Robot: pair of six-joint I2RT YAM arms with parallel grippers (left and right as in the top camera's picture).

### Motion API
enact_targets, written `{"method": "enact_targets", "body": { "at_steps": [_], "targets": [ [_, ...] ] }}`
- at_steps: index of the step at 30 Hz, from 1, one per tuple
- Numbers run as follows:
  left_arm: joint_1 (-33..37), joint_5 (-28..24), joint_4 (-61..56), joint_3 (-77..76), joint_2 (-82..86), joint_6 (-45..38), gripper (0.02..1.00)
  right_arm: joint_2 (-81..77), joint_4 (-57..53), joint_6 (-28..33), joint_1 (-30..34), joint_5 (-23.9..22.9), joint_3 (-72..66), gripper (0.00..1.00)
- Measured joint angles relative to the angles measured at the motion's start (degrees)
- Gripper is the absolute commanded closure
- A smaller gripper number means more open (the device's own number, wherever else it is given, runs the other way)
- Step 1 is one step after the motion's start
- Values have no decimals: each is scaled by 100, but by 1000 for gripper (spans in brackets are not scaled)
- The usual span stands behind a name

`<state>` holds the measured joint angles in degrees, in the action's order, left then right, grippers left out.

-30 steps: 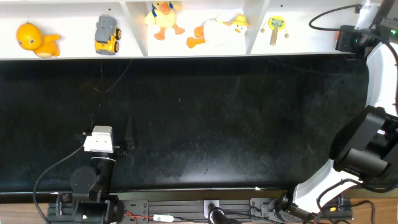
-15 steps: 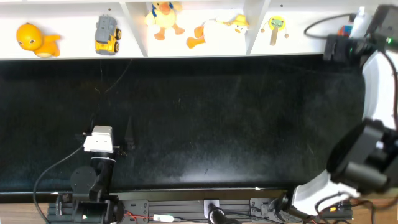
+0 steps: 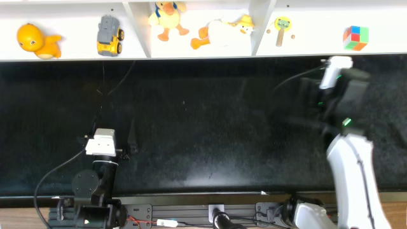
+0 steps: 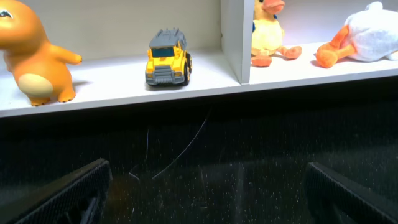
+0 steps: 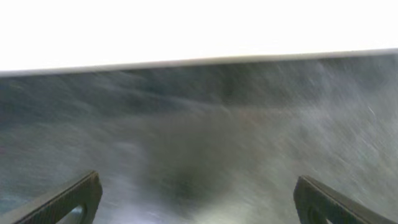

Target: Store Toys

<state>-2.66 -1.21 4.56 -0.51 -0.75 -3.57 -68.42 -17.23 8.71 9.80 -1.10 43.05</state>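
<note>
Sitting shelved, cube (image 3: 355, 36) in top view, truck (image 4: 168, 57) in left wrist view

Lab test bench — black mat (image 3: 203, 127), white shelf (image 3: 141, 32)

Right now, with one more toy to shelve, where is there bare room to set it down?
The black mat is bare between the left arm and right arm. The shelf bay around the cube has room. The bay with two plush ducks is crowded.
</note>
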Motion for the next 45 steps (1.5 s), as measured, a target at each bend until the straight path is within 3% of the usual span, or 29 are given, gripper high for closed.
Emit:
{"method": "enact_targets", "body": {
  "at_steps": [6, 9, 14, 20, 27, 31, 45],
  "targets": [
    [0, 0, 4, 0, 0, 0, 23, 1823, 2820, -942, -647, -35, -1867, 5],
    [0, 2, 2, 0, 0, -2, 20, 2594, 3397, -1228, -776, 92, -2597, 3],
    [0, 0, 0, 0, 2, -2, 20, 3554, 3167, -1292, -807, 238, -3405, 5],
    [0, 0, 2, 0, 2, 0, 20, 4798, 2933, -859, -807, 278, -4107, 5],
    [0, 0, 0, 0, 0, -2, 23, 6124, 1364, -496, -807, 229, -4199, 7],
    [0, 0, 0, 0, 2, -2, 20, 6649, 1263, -402, -807, 94, -4199, 3],
    [0, 0, 0, 0, 2, -2, 20, 6778, 1263, 31, -876, -42, -4199, 7]
  ]
}}
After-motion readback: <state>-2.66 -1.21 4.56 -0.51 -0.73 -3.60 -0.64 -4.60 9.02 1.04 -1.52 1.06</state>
